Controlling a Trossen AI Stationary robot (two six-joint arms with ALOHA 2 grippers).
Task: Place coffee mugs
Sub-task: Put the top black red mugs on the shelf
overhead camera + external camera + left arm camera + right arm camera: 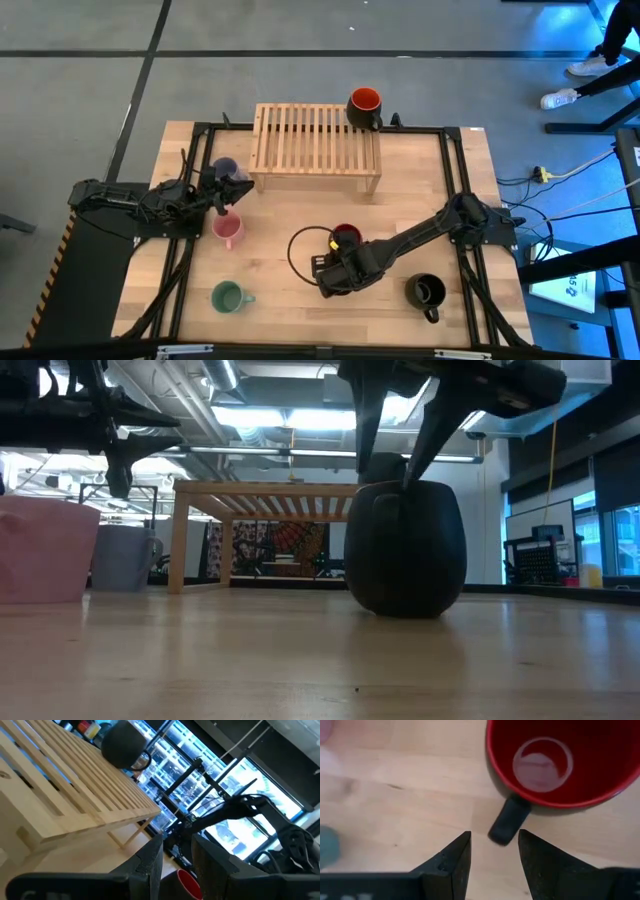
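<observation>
Fingers of the right gripper (pixel 492 855) are standing apart, hovering directly above the handle of the dark mug with red inside (pixel 540 762) — nothing is being clamped. In the high view this gripper (pixel 335 268) is sitting over the middle of the worktop (pixel 280 300), with the red-lined mug (pixel 346 238) just beside it, upright on the wood.

Fingers of the left gripper (pixel 175 865) are also standing apart and holding nothing. The left gripper (pixel 228 193) is waiting near the front left corner of the slatted wooden rack (pixel 315 148), between the lavender mug (pixel 225 168) and the pink mug (pixel 228 229).

Remaining items:
- Dark mug with orange-red inside (pixel 364 106) — resting on the rack's back right corner.
- Green mug (pixel 228 297) — standing on the worktop, toward the front left.
- All-black mug (pixel 426 293) — standing on the worktop, front right, well apart from the rack.

A person's shoes (pixel 562 97) are showing on the floor beyond the worktop.
</observation>
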